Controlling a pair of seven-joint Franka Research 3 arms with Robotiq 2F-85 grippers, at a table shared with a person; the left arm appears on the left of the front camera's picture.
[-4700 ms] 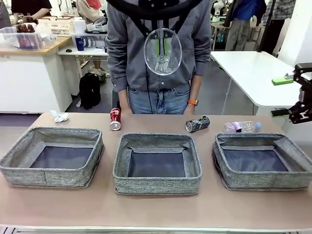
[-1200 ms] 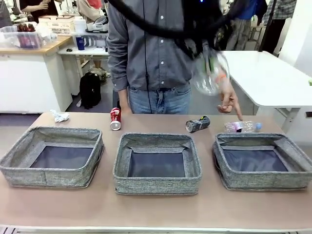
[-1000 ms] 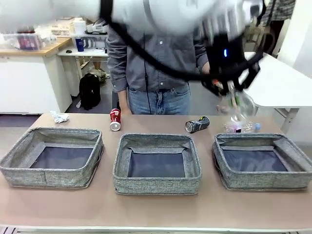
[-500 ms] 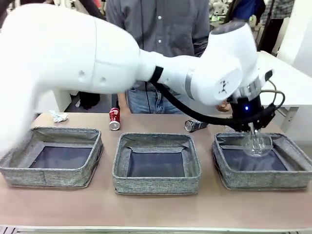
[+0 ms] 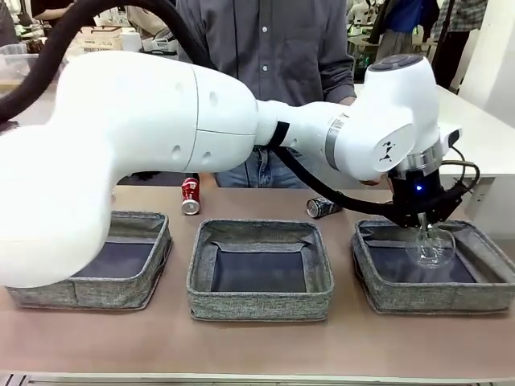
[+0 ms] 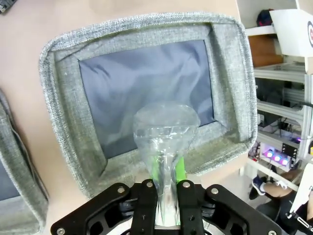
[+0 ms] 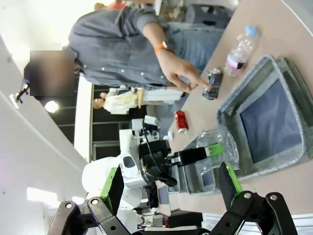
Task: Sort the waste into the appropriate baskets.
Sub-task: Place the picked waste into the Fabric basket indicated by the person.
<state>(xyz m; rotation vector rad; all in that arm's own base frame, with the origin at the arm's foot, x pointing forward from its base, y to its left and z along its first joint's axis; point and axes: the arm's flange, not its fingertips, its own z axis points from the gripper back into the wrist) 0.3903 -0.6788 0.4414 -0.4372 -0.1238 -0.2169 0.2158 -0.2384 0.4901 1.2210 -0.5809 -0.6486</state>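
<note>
I'm pinching a clear plastic cup in my left gripper (image 6: pixel 165 191), the cup hanging over the right-hand basket (image 6: pixel 230 73). My right gripper (image 7: pixel 171 182) is sitting with fingers spread wide. Farther off, the person's hand (image 7: pixel 182 74) is pointing at the black-and-silver can (image 7: pixel 213 83), near the pink-labelled bottle (image 7: pixel 239 50)

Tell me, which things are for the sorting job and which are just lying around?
For the job: held clear plastic cup, pink-label bottle, red can, black can, left basket, middle basket, right basket.
Just lying around: white table behind, crate on the far shelf.
</note>
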